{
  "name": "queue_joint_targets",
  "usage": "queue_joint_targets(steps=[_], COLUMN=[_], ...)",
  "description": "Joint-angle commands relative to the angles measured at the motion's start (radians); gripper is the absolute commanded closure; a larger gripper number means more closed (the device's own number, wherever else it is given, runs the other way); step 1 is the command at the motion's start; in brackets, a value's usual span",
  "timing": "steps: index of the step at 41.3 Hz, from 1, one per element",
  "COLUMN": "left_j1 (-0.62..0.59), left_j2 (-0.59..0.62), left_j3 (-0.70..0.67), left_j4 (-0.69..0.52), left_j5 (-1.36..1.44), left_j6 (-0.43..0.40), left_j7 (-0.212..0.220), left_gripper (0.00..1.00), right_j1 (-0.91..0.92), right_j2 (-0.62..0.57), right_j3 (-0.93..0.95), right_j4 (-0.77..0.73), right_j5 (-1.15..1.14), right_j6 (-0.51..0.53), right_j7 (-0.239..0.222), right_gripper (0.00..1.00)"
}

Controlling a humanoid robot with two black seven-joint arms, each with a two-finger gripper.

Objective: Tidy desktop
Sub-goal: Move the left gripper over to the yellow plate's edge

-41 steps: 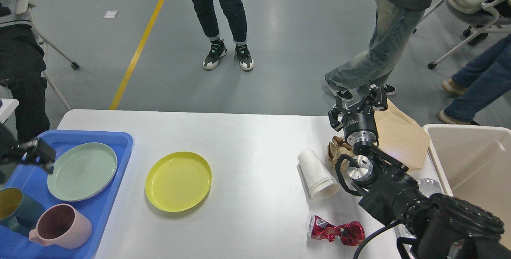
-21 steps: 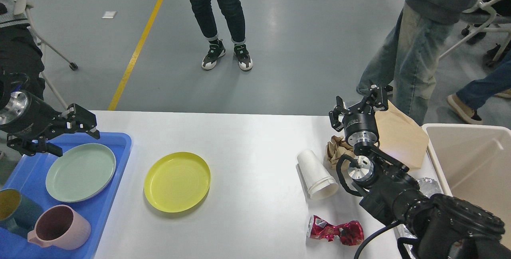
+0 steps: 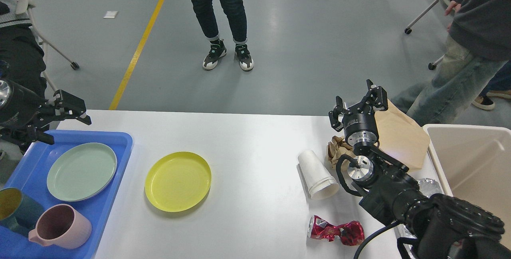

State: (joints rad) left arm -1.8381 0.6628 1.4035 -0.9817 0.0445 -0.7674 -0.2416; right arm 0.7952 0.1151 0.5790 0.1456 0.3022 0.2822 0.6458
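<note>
The white desktop [image 3: 247,147] carries a yellow plate [image 3: 177,181] left of centre. To the right lie a tipped white paper cup [image 3: 317,175], a crumpled brown paper wad [image 3: 338,149], a flat brown paper bag [image 3: 401,135] and a crushed red wrapper [image 3: 337,233]. My left gripper [image 3: 70,131] hovers open and empty over the far edge of the blue tray [image 3: 102,211]. My right gripper [image 3: 358,101] is open and empty, raised above the paper wad near the table's back edge.
The tray holds a green plate [image 3: 82,171], a pink mug [image 3: 60,227] and a teal mug [image 3: 16,211]. A beige bin [image 3: 471,159] stands at the right, with crinkled clear plastic [image 3: 429,185] beside it. People stand on the floor behind the table.
My left gripper moved from high over the tray's left side to its far edge, then drew slightly back left. The right gripper barely moved. A person behind walked off to the right.
</note>
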Motion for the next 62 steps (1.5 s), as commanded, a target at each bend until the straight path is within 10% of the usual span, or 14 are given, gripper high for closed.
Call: queue_joint_targets(steps=[1, 62], left_j1=[-0.003, 0.103], left_j2=[-0.025, -0.107], left_j3=[0.000, -0.035], left_j4=[0.000, -0.017], left_j5=[0.000, 0.001], left_j6=[-0.001, -0.061], left_j7=[0.001, 0.001], left_gripper=[0.03, 0.03], right_j1=[-0.001, -0.001], right_j2=[-0.002, 0.000], right_j3=[-0.001, 0.001], right_j4=[0.000, 0.002], right_j5=[0.000, 0.000], right_j6=[0.000, 0.000], right_j7=[0.000, 0.000], right_gripper=[0.00, 0.00])
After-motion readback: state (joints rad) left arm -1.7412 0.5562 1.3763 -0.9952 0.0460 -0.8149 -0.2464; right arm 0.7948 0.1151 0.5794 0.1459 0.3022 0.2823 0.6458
